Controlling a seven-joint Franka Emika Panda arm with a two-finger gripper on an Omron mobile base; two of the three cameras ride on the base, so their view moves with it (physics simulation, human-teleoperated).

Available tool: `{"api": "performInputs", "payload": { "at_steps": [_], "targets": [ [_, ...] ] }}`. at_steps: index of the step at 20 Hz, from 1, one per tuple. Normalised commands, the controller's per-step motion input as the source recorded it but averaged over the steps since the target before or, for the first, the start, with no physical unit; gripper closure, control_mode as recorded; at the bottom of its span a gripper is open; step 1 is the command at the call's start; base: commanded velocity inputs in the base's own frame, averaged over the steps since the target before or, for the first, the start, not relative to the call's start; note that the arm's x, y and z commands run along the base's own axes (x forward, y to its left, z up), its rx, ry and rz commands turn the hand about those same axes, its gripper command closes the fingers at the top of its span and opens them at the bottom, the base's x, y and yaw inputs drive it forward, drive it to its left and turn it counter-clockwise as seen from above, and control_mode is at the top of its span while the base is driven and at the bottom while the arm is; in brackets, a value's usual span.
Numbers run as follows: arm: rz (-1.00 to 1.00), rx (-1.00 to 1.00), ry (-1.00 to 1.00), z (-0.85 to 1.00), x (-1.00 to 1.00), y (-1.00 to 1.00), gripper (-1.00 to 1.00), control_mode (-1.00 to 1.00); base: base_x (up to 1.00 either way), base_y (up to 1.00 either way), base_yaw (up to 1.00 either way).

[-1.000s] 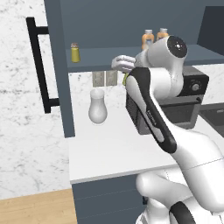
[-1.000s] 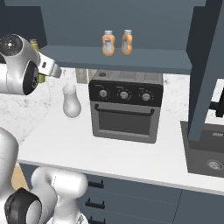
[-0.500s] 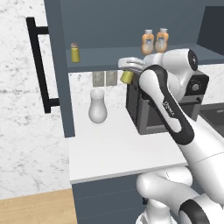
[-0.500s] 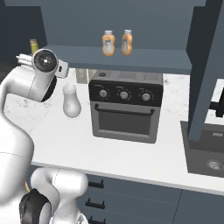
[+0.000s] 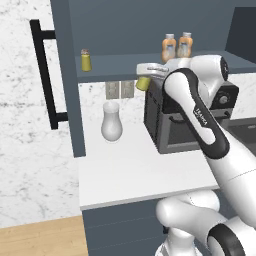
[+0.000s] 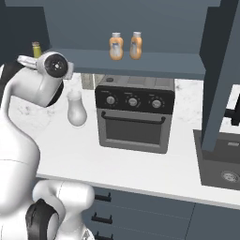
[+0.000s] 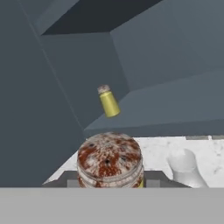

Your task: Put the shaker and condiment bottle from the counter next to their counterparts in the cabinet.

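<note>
Pincer point(image 5: 144, 80) clamped on the shaker point(image 5: 143, 83) under the cabinet shelf point(image 5: 120, 66), rusty speckled cap point(image 7: 109, 156) close-up from the hand view.

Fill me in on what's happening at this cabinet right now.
The white arm's tool is shut on a yellow-green shaker, held just below the front edge of the cabinet shelf. A matching shaker stands at the shelf's left end, and two orange condiment bottles already sit side by side further right. A white vase and a toaster oven are on the counter.
</note>
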Motion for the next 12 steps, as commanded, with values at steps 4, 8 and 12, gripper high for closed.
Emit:
{"api": "performInputs", "payload": {
  "at_steps": [4,8,12],
  "targets": [
    [0.24,-0.06,-0.05,0.29,0.0,0.0,1.0,-1.0,0.0,0.0,0.0],
    [0.21,-0.14,-0.01,0.19,0.0,0.01,1.0,-1.0,0.0,0.0,0.0],
    [0.08,-0.1,0.01,0.05,0.0,0.24,1.0,-1.0,0.0,0.0,0.0]
  ]
}}
